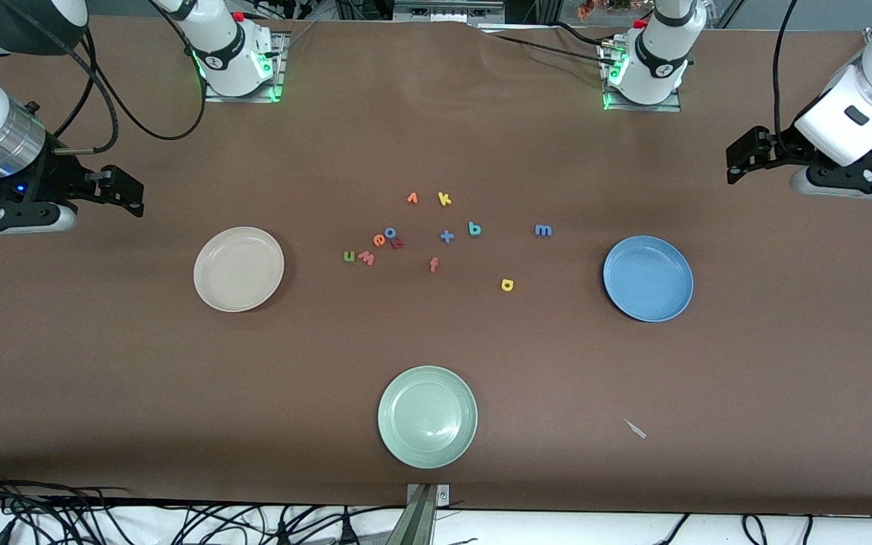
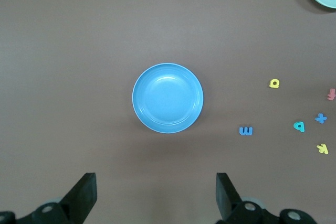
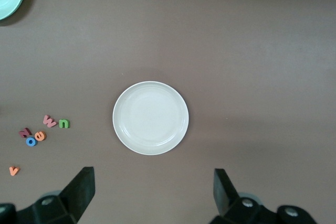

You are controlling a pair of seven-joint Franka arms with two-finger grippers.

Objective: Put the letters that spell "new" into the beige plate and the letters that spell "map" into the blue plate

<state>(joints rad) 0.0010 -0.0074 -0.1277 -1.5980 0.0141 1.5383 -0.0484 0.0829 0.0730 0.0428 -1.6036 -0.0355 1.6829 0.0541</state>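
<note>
The beige plate (image 1: 238,269) (image 3: 150,117) lies empty toward the right arm's end. The blue plate (image 1: 648,278) (image 2: 167,98) lies empty toward the left arm's end. Between them on the table are the green n (image 1: 349,256) (image 3: 63,124), pink w (image 1: 366,258) (image 3: 50,121) and orange e (image 1: 379,241) (image 3: 40,136), clustered together. The blue m (image 1: 543,230) (image 2: 245,130), yellow a (image 1: 507,284) (image 2: 274,83) and teal p shape (image 1: 474,228) (image 2: 298,126) lie spread nearer the blue plate. My right gripper (image 1: 119,191) (image 3: 154,190) and left gripper (image 1: 742,157) (image 2: 156,192) hang open and empty over bare table at their own ends.
A pale green plate (image 1: 427,416) sits nearest the front camera. Other letters lie among the task's own: blue o (image 1: 390,232), a red letter (image 1: 398,243), orange v (image 1: 412,198), yellow k (image 1: 444,199), blue plus (image 1: 446,237), pink f (image 1: 433,264). A small white scrap (image 1: 635,428) lies near the front edge.
</note>
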